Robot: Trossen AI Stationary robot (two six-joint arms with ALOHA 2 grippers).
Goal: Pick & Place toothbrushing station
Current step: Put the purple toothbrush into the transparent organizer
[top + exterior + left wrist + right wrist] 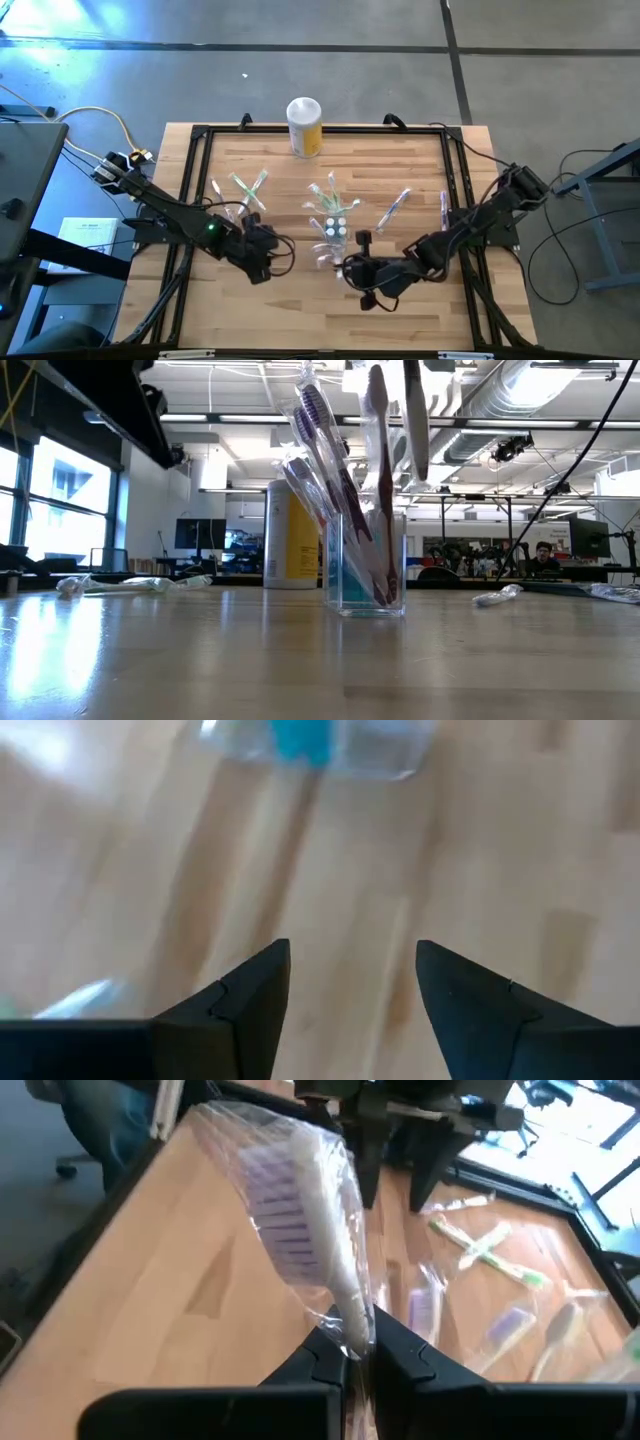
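A small clear cup point(336, 229) stands upright on its base mid-table, with several wrapped toothbrushes sticking up out of it point(340, 480). More wrapped toothbrushes lie flat on the wood around it point(246, 190) point(394, 209) point(443, 206). My right gripper point(350, 268), just near of the cup, is shut on a white toothbrush with purple bristles in a clear wrapper point(300, 1220). My left gripper point(266, 262) hovers to the cup's left and near side. It is open, with nothing between its fingers point(353, 965), and the cup point(320, 745) lies ahead of it. My right gripper pinches the wrapped toothbrush by its handle point(352, 1330) between its two fingers. The bristle head point(280, 1200) sticks out beyond the fingertips, slanting upward. The brush is lifted clear of the table. The fingers hide the handle's other end.
A yellow canister with a white lid point(304, 125) stands at the table's far edge, behind the cup point(290, 535). A black frame point(190, 180) runs along the table's edges. Bare wood lies along the near edge point(320, 320).
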